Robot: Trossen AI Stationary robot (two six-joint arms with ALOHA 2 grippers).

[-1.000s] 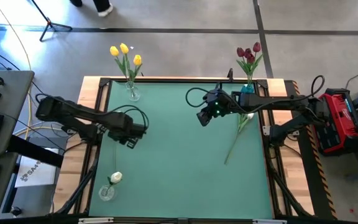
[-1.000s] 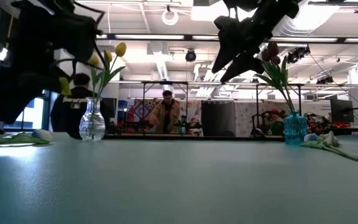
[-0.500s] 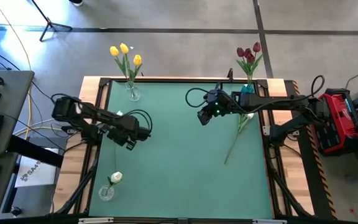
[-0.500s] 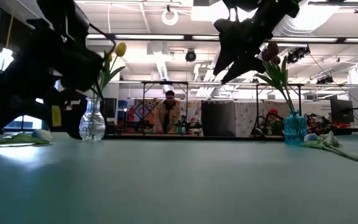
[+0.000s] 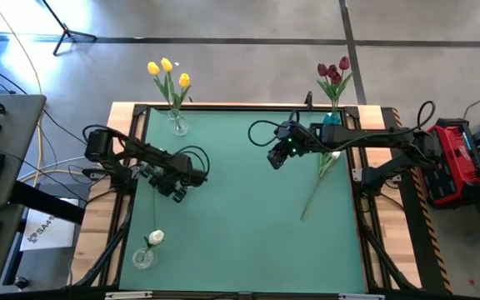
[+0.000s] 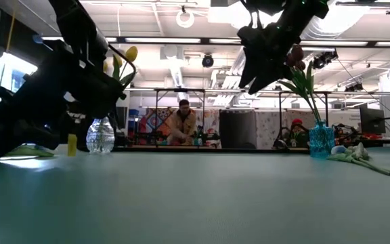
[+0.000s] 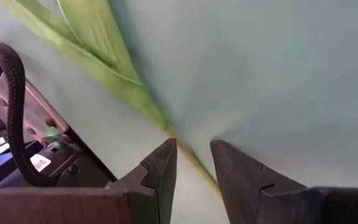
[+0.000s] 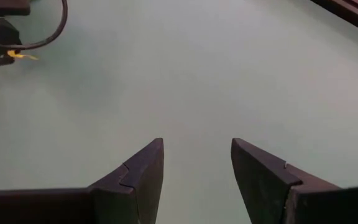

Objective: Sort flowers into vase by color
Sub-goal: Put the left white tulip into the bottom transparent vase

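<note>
My left gripper [image 5: 177, 192] is low over the table's left middle, part open over a flower with a green stem and narrow leaves [image 7: 98, 37]. A small yellow tag [image 6: 72, 144] hangs from the arm, just above the table. My right gripper [image 5: 275, 160] hangs open and empty over the far middle [image 8: 196, 149]. Yellow tulips stand in a clear vase [image 5: 177, 125] at the far left. Dark red tulips stand in a blue vase [image 5: 332, 118] at the far right. A white-headed flower [image 5: 317, 185] lies flat on the table's right side. My left gripper has the flower's thin green stem [image 7: 188, 157] between its two fingers, below where the leaves join it. The fingers slant down toward the table and the stem runs along them. The leaves reach out ahead and the flower lies on the table.
A small clear vase [image 5: 143, 255] with a white flower stands at the near left corner. The table's wooden rim [image 5: 123, 112] and black frame run around the green top. A person [image 6: 181, 122] sits in the room beyond the far edge.
My left gripper has sunk toward the table and gone a little toward its right edge, tipping further down. The flower has stayed lying on the table, and the arm's yellow tag has dropped from well above the table to just over it.
</note>
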